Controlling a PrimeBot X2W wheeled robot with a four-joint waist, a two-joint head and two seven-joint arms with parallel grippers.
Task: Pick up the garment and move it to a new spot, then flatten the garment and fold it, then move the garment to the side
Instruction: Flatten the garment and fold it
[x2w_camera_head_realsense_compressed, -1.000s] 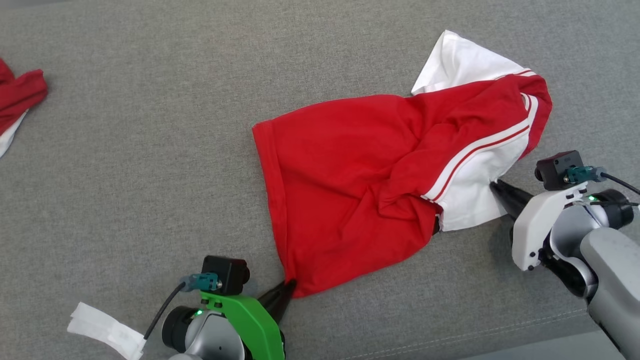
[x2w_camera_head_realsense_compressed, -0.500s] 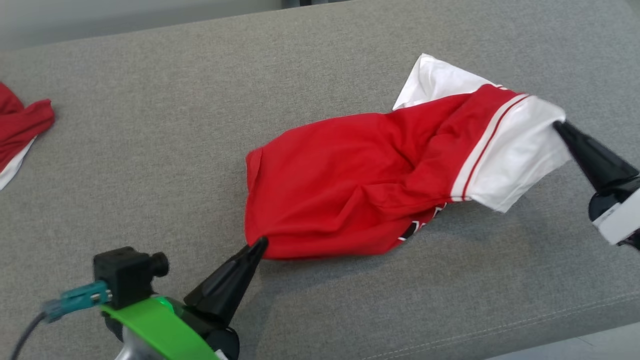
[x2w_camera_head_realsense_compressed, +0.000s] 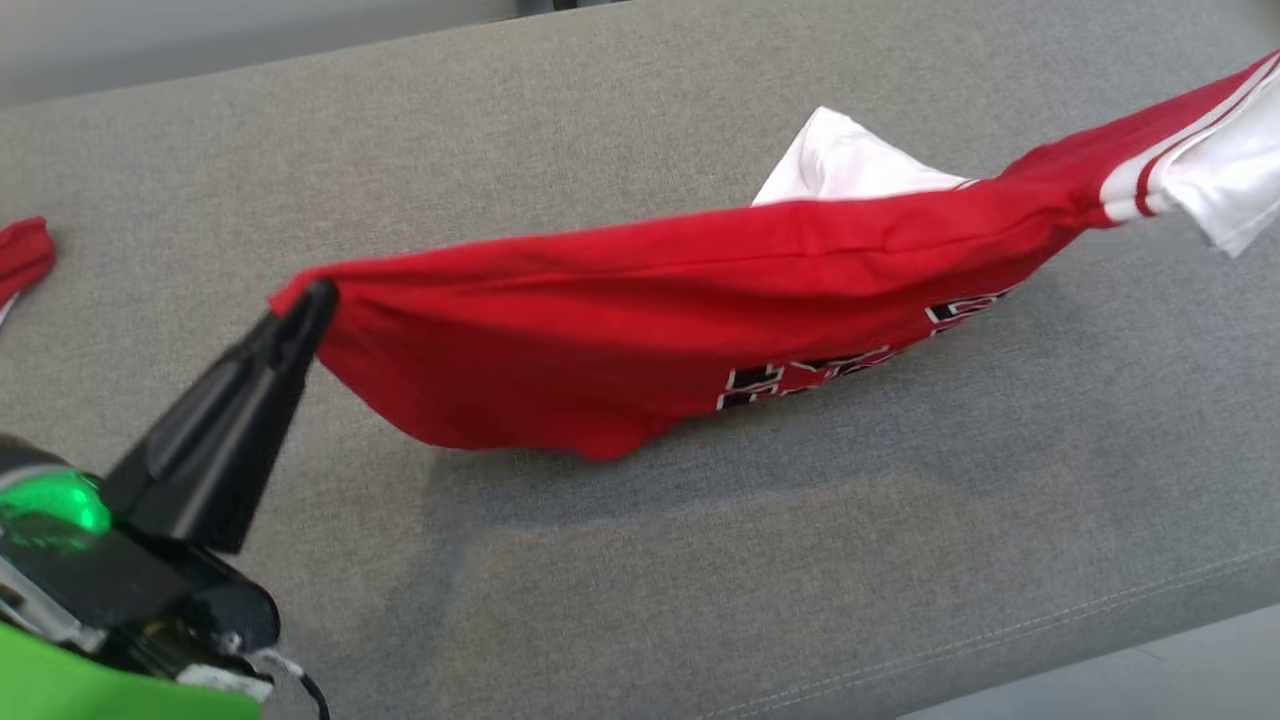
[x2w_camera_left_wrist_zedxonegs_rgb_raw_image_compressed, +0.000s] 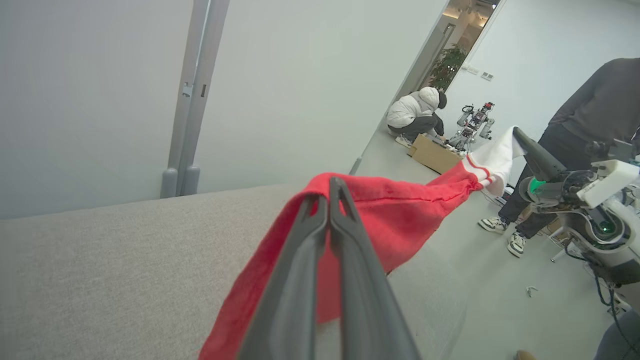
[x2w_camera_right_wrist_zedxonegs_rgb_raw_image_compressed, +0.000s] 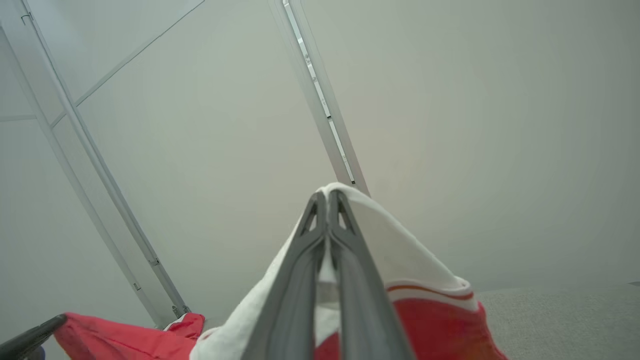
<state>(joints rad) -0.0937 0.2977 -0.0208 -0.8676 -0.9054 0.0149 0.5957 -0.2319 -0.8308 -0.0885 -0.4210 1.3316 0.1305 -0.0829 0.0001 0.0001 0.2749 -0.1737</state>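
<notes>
Crouching person (x2w_camera_left_wrist_zedxonegs_rgb_raw_image_compressed: 415, 112) beyond stretched garment (x2w_camera_left_wrist_zedxonegs_rgb_raw_image_compressed: 400, 210)

Black-and-white lettering (x2w_camera_head_realsense_compressed: 810, 378) on garment (x2w_camera_head_realsense_compressed: 600, 330), unreadable

garment (x2w_camera_head_realsense_compressed: 600, 330): red; white red-striped sleeve; black-white lettering | surface (x2w_camera_head_realsense_compressed: 800, 560): grey | left gripper (x2w_camera_head_realsense_compressed: 318, 300): black

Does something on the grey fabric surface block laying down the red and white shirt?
Nothing visible does. The red and white shirt hangs over the grey fabric surface; a second red cloth lies apart at its left edge.
</notes>
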